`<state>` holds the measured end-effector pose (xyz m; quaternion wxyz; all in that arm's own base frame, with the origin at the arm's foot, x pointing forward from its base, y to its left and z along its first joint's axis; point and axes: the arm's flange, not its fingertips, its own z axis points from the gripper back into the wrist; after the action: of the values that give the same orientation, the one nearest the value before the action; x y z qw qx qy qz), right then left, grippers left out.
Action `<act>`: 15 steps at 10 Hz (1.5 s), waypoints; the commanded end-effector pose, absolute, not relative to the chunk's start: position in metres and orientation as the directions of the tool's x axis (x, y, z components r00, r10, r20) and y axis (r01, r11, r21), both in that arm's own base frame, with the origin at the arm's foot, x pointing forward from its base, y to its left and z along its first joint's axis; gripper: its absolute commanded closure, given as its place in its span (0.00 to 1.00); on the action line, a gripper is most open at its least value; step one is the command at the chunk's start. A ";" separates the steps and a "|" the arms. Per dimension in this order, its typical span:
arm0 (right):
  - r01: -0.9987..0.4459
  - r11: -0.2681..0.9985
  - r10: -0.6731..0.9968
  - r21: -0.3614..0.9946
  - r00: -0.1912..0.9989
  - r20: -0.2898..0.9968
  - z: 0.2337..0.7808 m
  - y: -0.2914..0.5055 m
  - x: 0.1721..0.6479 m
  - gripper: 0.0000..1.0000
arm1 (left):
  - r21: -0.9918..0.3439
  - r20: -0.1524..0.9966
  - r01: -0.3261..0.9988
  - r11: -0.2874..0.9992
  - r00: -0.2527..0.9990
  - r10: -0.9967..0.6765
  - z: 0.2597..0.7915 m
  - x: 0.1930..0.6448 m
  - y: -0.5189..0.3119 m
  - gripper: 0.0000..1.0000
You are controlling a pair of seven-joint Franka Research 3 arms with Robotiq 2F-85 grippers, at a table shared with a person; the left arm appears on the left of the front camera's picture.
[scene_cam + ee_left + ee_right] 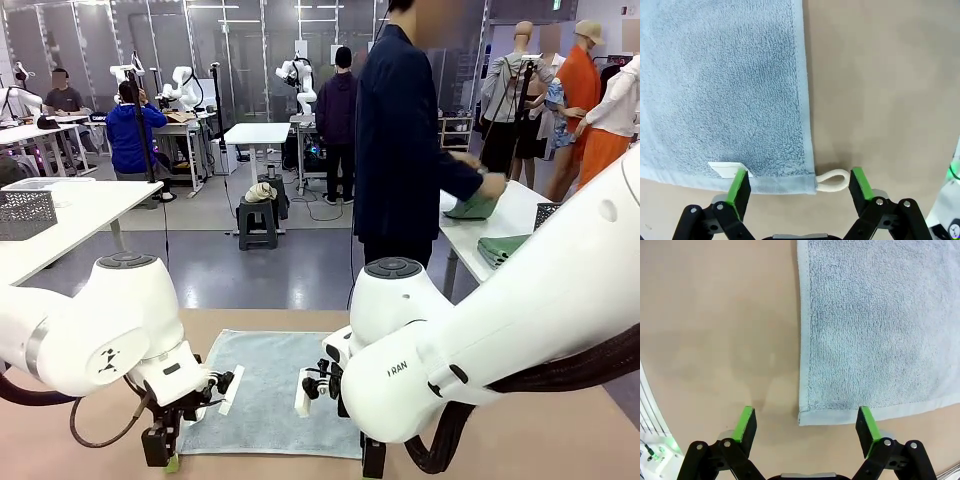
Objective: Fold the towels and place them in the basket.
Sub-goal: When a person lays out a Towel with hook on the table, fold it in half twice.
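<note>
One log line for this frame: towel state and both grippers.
towel: grey-blue, flat, unfolded | left gripper: open, over loop corner | right gripper: open, over other near corner | phase: pre-grasp

A tan bench (885,75) fills the foreground. Beyond it, at one o'clock, a person in a dark navy jacket (400,140) stands turned toward a white table (520,215) at two o'clock, where a folded green cloth (503,248) lies. At ten o'clock another white table (90,205) carries a dark grey mesh basket (27,212). Toward twelve o'clock a dark stool (257,225) bears a cream bundle (262,191), with a small white table (257,133) behind it. A person in a blue jacket (135,135) sits at eleven o'clock.
</note>
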<state>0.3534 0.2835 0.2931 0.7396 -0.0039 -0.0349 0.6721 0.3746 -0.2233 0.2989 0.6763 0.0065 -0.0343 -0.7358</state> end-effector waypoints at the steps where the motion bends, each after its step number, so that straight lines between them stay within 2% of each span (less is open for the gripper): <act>1: -0.991 0.110 0.993 -0.079 0.107 0.043 0.286 0.284 0.352 0.00 | 0.098 0.021 0.989 -0.112 -0.114 -0.993 0.292 0.377 -0.223 0.00; 2: -0.993 0.099 0.994 -0.065 0.096 0.046 0.286 0.285 0.352 0.20 | 0.100 0.000 0.987 -0.123 -0.123 -0.992 0.292 0.377 -0.223 0.20; 3: -0.992 0.095 0.995 -0.078 0.091 0.047 0.287 0.286 0.352 0.20 | 0.108 0.002 0.987 -0.119 -0.120 -0.993 0.292 0.378 -0.222 0.20; 4: -0.992 0.100 0.994 -0.079 0.097 0.046 0.287 0.285 0.353 0.20 | 0.100 0.010 0.989 -0.111 -0.113 -0.994 0.291 0.379 -0.222 0.39; 7: -0.990 0.109 0.994 -0.087 0.106 0.037 0.286 0.283 0.353 0.20 | 0.102 0.006 0.989 -0.111 -0.112 -0.994 0.290 0.380 -0.221 0.39; 8: -0.990 0.107 0.994 -0.087 0.104 0.036 0.286 0.283 0.353 0.26 | 0.103 0.004 0.989 -0.111 -0.112 -0.994 0.290 0.380 -0.222 0.43; 9: -0.990 0.112 0.993 -0.084 0.109 0.035 0.287 0.283 0.353 0.40 | 0.104 0.000 0.988 -0.114 -0.115 -0.993 0.290 0.380 -0.223 0.59; 10: -0.990 0.114 0.993 -0.083 0.112 0.033 0.288 0.284 0.354 0.46 | 0.101 0.000 0.988 -0.115 -0.116 -0.993 0.291 0.381 -0.223 0.62; 11: -0.990 0.116 0.993 -0.081 0.113 0.034 0.289 0.284 0.354 0.60 | 0.098 -0.001 0.988 -0.115 -0.116 -0.993 0.293 0.381 -0.224 0.78; 12: -0.990 0.117 0.993 -0.080 0.115 0.033 0.290 0.285 0.354 0.46 | 0.096 -0.001 0.989 -0.116 -0.117 -0.993 0.293 0.381 -0.225 0.82; 13: -0.990 0.117 0.993 -0.083 0.115 0.032 0.290 0.285 0.355 0.80 | 0.094 -0.001 0.989 -0.117 -0.117 -0.993 0.293 0.381 -0.225 0.98; 14: -0.989 0.115 0.993 -0.088 0.112 0.030 0.290 0.285 0.355 0.66 | 0.096 -0.002 0.988 -0.118 -0.118 -0.993 0.294 0.382 -0.227 1.00; 15: -0.989 0.113 0.993 -0.096 0.111 0.030 0.292 0.285 0.355 1.00 | 0.099 -0.002 0.988 -0.118 -0.119 -0.993 0.295 0.382 -0.227 1.00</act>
<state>0.3550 0.2842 0.2945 0.7406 -0.0102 -0.0402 0.6706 0.3794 -0.2248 0.3018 0.6653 0.0203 -0.0379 -0.7453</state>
